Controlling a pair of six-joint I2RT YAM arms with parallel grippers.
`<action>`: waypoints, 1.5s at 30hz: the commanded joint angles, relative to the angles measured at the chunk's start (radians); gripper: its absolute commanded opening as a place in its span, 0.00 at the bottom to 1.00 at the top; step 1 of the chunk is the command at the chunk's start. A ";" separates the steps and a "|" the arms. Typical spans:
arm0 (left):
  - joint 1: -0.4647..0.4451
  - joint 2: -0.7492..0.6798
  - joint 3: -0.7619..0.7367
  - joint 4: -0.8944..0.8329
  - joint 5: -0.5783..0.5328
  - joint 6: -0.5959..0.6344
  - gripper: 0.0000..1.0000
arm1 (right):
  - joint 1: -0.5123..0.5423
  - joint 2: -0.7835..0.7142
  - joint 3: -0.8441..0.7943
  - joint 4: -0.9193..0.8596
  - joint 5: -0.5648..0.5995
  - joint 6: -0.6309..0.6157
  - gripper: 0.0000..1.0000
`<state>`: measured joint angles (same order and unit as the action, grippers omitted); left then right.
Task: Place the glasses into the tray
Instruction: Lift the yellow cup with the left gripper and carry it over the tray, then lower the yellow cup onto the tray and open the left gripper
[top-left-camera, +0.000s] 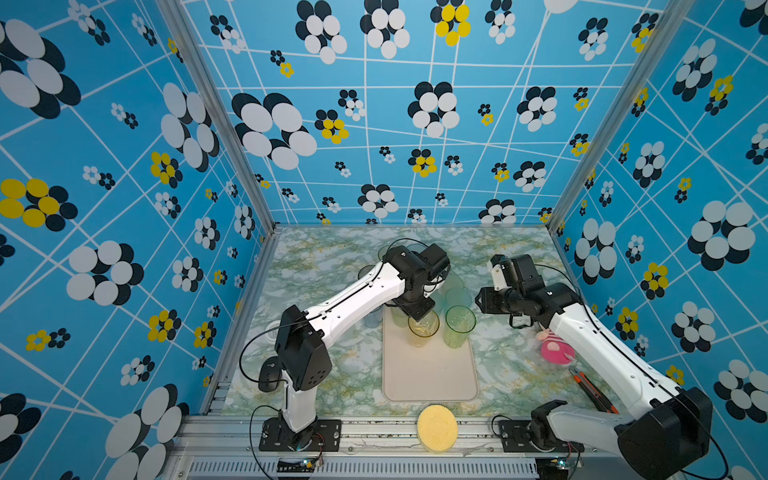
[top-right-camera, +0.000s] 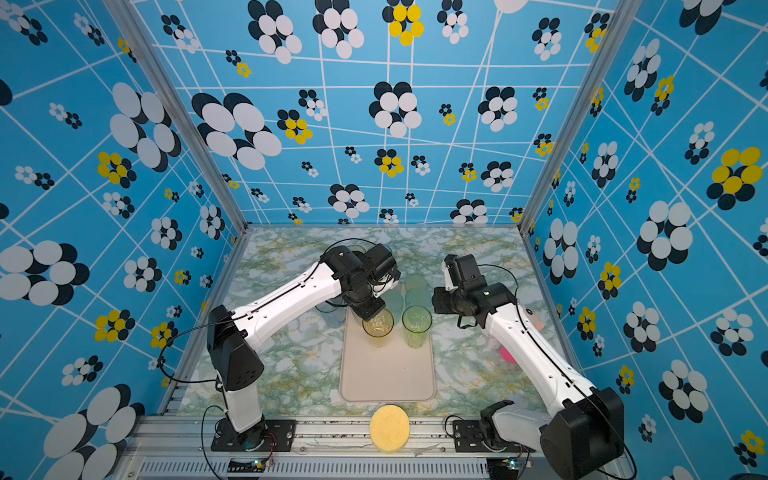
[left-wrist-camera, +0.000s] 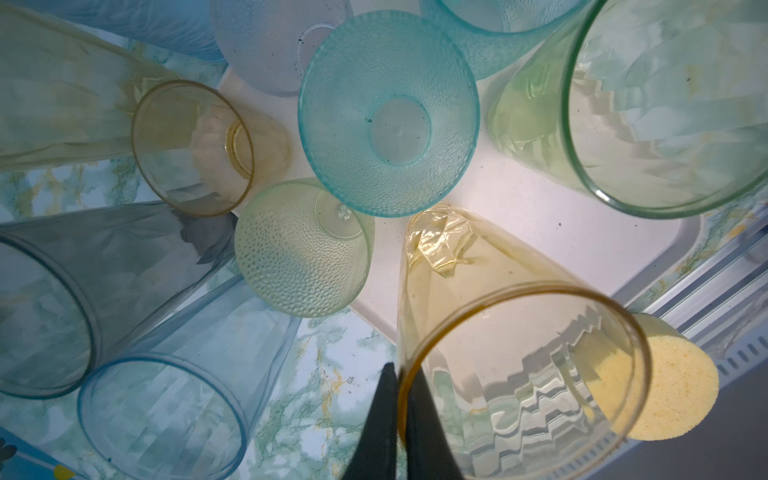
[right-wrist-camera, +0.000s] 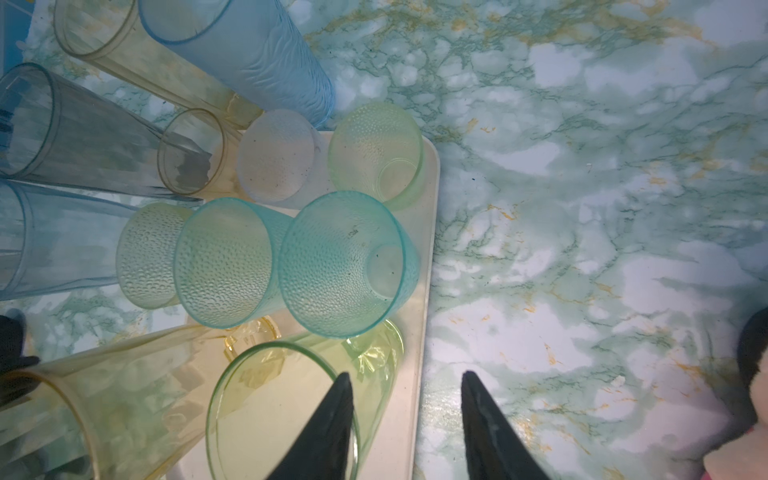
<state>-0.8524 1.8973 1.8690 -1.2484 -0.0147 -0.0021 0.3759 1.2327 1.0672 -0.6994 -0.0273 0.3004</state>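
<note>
Pinching amber tumbler (top-left-camera: 423, 329) rim on tray (top-left-camera: 430, 376) with left gripper (left-wrist-camera: 401, 376); right gripper (right-wrist-camera: 405, 374) released, empty; several tall glasses (left-wrist-camera: 166, 415) stand outside.

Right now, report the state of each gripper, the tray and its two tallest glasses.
tray, far end crowded, near half bare.
tall amber glass, upright in tray, rim gripped.
tall green glass, upright in tray, free.
left gripper, shut on tall amber glass.
right gripper, open, holding nothing.
</note>
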 joint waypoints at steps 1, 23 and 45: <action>-0.001 0.033 0.050 0.018 0.034 0.030 0.02 | -0.007 0.011 0.030 -0.028 0.023 0.003 0.45; 0.041 0.120 0.077 0.050 0.081 0.043 0.02 | -0.007 0.016 0.031 -0.038 0.032 0.002 0.45; 0.054 0.121 0.047 0.038 0.089 0.040 0.08 | -0.007 0.030 0.029 -0.031 0.027 0.003 0.45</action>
<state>-0.8089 2.0109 1.9209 -1.2015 0.0647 0.0277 0.3759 1.2526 1.0744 -0.7067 -0.0097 0.3004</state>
